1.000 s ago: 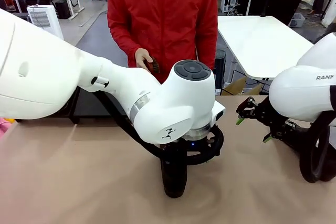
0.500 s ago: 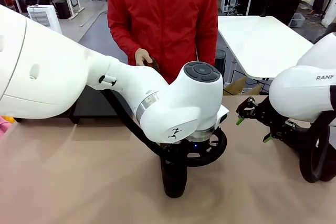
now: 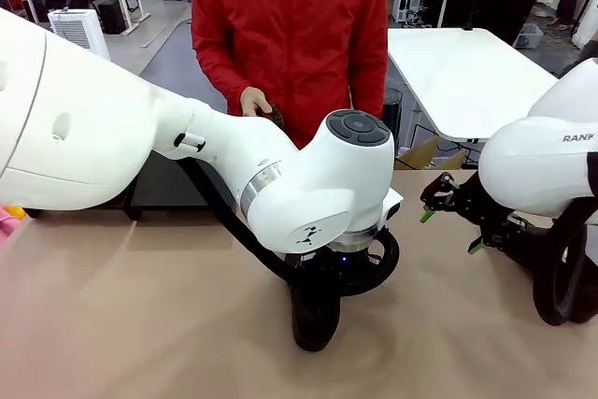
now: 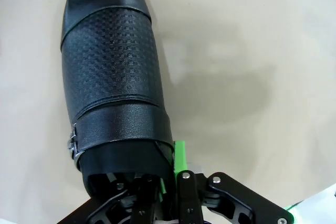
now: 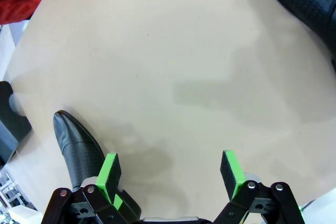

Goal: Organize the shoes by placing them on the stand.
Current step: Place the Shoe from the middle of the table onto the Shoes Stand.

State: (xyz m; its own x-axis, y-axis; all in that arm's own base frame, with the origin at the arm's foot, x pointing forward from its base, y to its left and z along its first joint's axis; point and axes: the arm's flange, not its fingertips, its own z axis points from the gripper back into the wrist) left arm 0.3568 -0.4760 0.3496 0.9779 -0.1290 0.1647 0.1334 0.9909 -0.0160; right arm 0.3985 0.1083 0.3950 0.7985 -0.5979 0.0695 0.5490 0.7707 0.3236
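1. Tan counter (image 3: 112,324): a big bare stretch of it, with the shoe I'm talking about sitting near the middle.
2. White left arm (image 3: 308,184): it reaches across the middle and blocks a lot of the far counter. There's a dark shape behind it (image 3: 149,192), and I honestly can't tell what it is.
3. Person in a red jacket (image 3: 290,25): stands at the far side. One hand (image 3: 252,102) holds something small and dark that's too murky to name.
4. White right arm (image 3: 542,165): off to the right. The right jaws are released, green pads (image 5: 108,174) wide apart over bare counter, nothing between them.
5. Black leather dress shoe (image 4: 113,77): it has a woven-texture vamp and a side buckle. It looks to be resting on the counter under the left wrist. The left jaws look clenched on the heel-end rim. One green pad (image 4: 180,153) presses the outside leather, and the other finger is tucked inside, hidden.
   - That's a thin-rim grab, so I'd guess the toe sags.
   - Lift straight and slow, clear the counter before swinging, and land the sole flat.
6. Second black shoe (image 5: 79,148): lies just beside the right jaws, heel cut off behind them.
7. Textured black corner (image 5: 310,3): cropped by the frame. Probably a shoe, but I can't tell.
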